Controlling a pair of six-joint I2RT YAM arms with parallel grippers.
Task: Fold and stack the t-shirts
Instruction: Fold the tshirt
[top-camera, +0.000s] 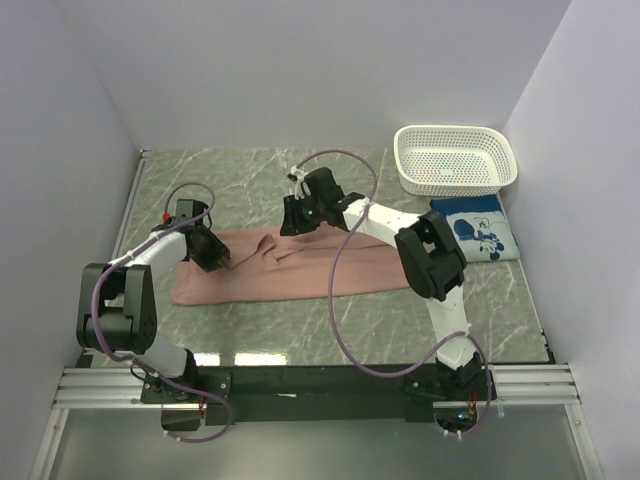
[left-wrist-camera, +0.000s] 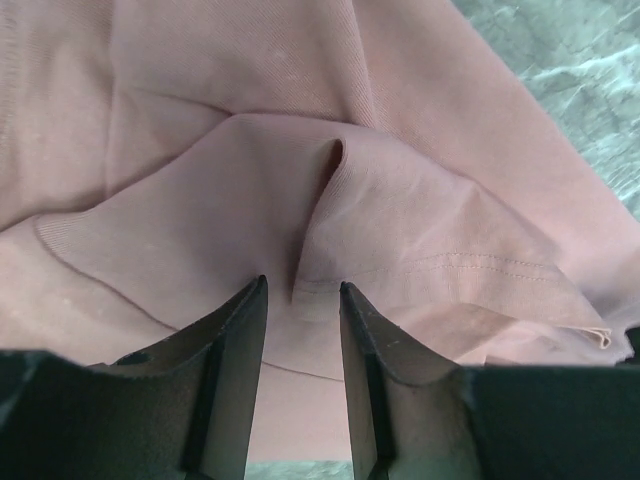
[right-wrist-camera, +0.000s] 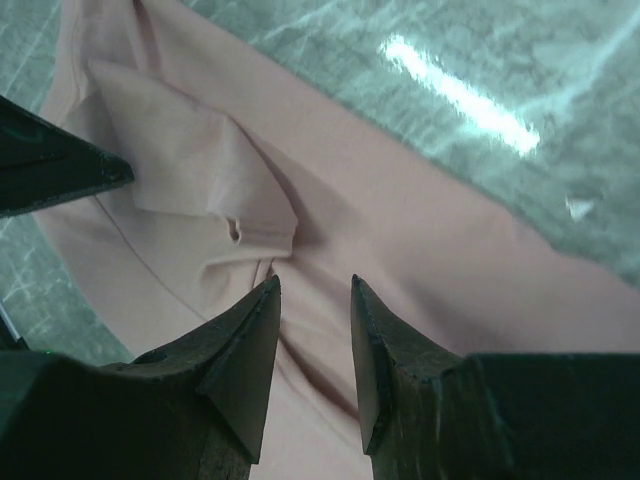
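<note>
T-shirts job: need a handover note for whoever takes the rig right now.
Left pincer: open, fingers astride a raised fold at the left end of the pink t-shirt.
Right pincer: open, low over that shirt's far edge, near its middle.
Pink t-shirt: lies as a long band across the table, not fully folded.
Blue t-shirt: folded, at the right, just in front of the basket.
Done: blue one looks folded.
Left: finish folding the pink one, then stack the two.
</note>
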